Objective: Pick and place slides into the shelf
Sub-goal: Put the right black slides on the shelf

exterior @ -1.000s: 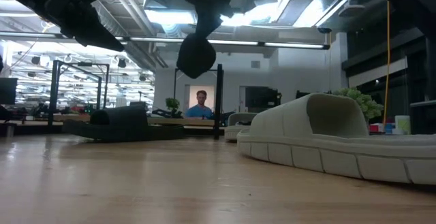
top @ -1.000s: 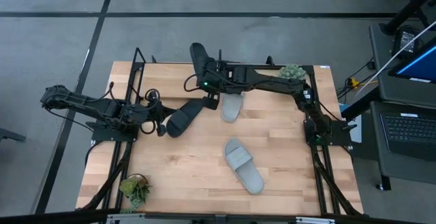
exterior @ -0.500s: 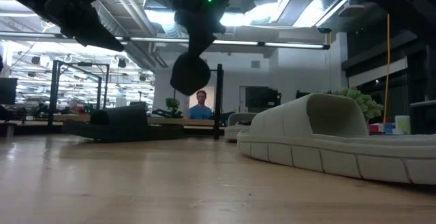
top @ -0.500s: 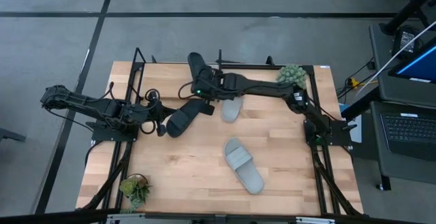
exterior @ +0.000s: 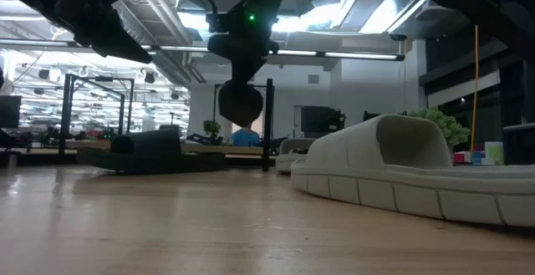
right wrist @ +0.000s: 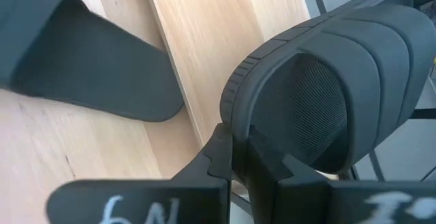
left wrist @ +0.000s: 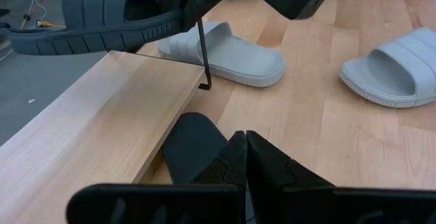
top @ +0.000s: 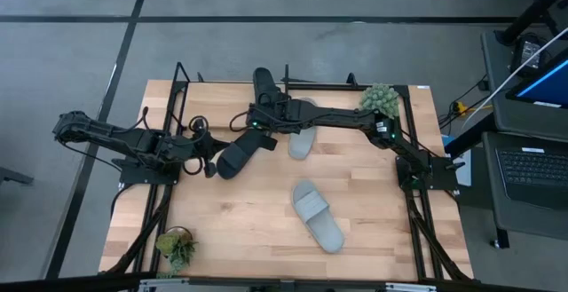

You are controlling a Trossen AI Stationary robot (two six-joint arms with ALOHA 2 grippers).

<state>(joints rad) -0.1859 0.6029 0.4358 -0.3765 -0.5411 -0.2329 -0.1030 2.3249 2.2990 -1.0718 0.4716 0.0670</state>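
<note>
My right gripper is shut on a black slide and holds it over the shelf at the table's far edge. In the low view the slide hangs clear of the wood. The second black slide lies left of centre, one end by the shelf's light board. My left gripper is shut right at its other end; I cannot tell whether it touches. One pale grey slide lies by the shelf. The other pale grey slide lies nearer the front. My right gripper holds the black slide by the end of its sole, in front of the strap's opening. One finger is on the ridged outside, and the other finger is inside against the mesh lining. The slide hangs below the fingers, clear of the shelf board.
A small potted plant stands at the far right corner and another plant at the near left. The shelf's thin black rods stand upright by the board. A person shows in the room beyond the table.
My right gripper has gone down and a little toward the table's left with the black slide. The slide has kept its place in the hold and now hangs lower over the shelf.
</note>
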